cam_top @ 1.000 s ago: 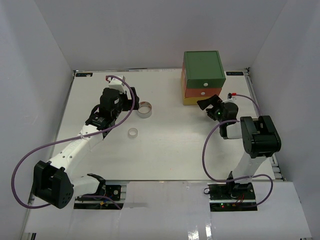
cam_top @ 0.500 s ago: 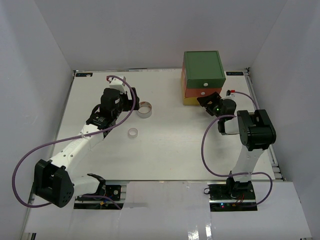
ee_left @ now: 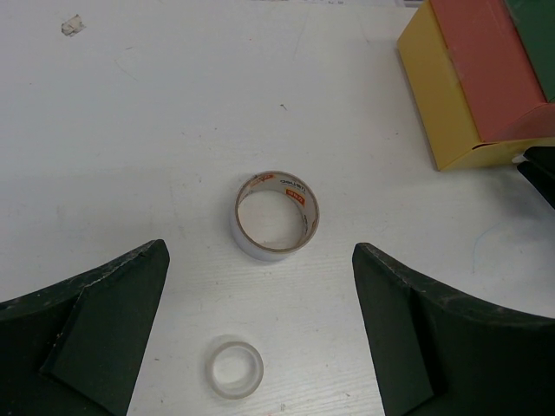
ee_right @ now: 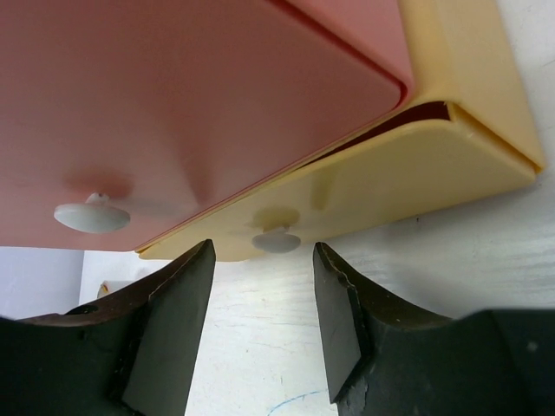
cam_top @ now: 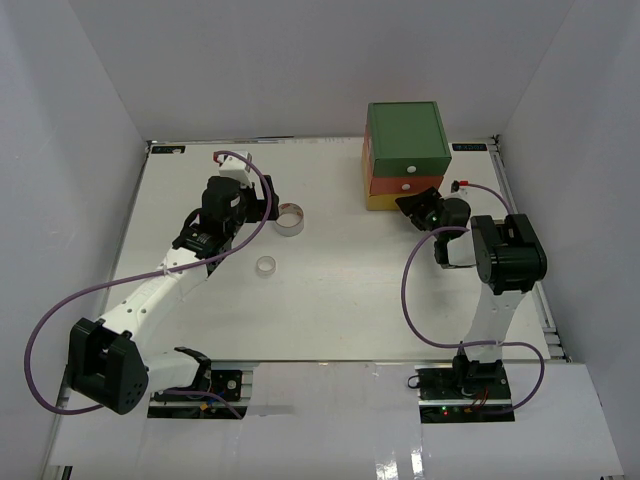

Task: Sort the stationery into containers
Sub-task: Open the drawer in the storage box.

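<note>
If the right gripper [ee_right: 262, 264] is to open the yellow bottom drawer [ee_right: 416, 165], it should pinch the small white round knob [ee_right: 276, 240] squarely and pull straight back. Its half-open fingers sit just before the knob, holding nothing. That arm reaches low. The left gripper [ee_left: 260, 256], wide open and empty, hangs above the grey tape roll [ee_left: 253, 247].

White table [cam_top: 340, 300], walled in.
Bearing a grey tape roll [cam_top: 290, 219], a smaller whitish roll [cam_top: 266, 265] nearby, a stacked drawer unit [cam_top: 405, 135] far right.
</note>
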`<control>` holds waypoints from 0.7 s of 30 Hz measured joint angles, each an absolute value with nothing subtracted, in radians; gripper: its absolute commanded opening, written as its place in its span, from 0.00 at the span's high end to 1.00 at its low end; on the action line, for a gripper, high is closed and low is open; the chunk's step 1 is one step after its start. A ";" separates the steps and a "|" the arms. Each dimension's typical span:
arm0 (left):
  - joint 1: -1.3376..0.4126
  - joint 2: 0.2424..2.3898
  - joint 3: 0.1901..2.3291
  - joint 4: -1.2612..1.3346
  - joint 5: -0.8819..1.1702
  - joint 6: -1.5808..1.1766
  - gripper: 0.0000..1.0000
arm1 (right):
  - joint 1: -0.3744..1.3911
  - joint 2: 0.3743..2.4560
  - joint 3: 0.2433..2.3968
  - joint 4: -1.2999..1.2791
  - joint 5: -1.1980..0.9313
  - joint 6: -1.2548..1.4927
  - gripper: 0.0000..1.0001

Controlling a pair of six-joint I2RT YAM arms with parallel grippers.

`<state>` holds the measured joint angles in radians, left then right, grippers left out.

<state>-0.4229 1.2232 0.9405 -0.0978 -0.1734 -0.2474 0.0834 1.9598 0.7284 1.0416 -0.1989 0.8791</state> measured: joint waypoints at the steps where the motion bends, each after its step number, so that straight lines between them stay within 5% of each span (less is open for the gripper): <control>1: -0.423 1.223 0.941 -0.097 -0.173 -0.247 0.02 | 0.082 1.965 0.731 1.045 -0.202 0.879 0.45; 21: -0.423 1.223 0.941 -0.097 -0.172 -0.248 0.02 | 0.073 2.002 0.751 1.074 -0.232 0.879 0.57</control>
